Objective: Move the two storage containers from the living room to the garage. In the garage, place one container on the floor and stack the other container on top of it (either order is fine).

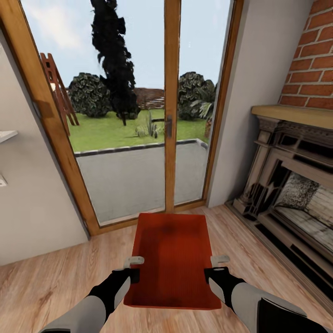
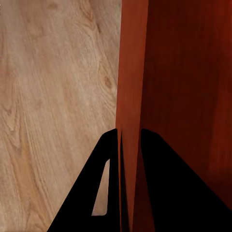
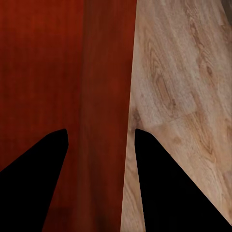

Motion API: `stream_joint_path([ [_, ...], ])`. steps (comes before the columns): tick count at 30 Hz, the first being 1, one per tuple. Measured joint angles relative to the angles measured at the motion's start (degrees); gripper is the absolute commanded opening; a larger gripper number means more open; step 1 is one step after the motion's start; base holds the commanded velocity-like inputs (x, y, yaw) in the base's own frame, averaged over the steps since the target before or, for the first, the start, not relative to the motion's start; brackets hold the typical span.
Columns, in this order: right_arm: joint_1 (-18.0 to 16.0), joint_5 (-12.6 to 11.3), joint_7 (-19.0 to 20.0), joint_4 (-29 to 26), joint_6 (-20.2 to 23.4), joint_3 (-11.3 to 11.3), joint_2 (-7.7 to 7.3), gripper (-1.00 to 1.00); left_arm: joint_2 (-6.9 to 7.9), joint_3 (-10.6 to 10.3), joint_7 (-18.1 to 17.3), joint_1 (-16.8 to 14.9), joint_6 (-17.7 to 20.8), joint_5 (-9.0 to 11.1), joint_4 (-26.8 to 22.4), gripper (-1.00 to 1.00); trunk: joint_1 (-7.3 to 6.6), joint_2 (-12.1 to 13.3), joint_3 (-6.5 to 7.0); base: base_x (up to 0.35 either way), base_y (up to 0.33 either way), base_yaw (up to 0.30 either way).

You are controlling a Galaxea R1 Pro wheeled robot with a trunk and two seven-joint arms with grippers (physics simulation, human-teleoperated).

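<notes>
One orange-red storage container hangs level in front of me above the living room's wood plank floor, its long side pointing at the glass doors. My left gripper is shut on its left wall; in the left wrist view the black fingers pinch the thin wall of the container. My right gripper clamps the right wall. In the right wrist view one finger sits inside the container and the other outside over the planks.
Tall wood-framed glass doors stand straight ahead, with a garden behind them. A brick fireplace with a raised hearth runs along the right. A pale wall with a small shelf is at the left.
</notes>
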Motion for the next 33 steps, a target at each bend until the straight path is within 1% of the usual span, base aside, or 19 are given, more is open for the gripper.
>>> stream_joint_path([
  [27,0.00,0.00,0.00,0.00,-0.03,-0.04,0.00,-1.00,0.00,-0.03,0.01,-0.02,0.00,0.00,0.00,-1.00,0.00,0.01,2.48,0.000,0.000,0.000],
  [33,0.00,0.00,-0.01,0.00,0.01,-0.02,0.00,-1.00,0.00,-0.02,0.01,-0.01,0.00,0.02,0.01,-1.00,0.00,0.01,2.65,0.000,0.000,0.002],
])
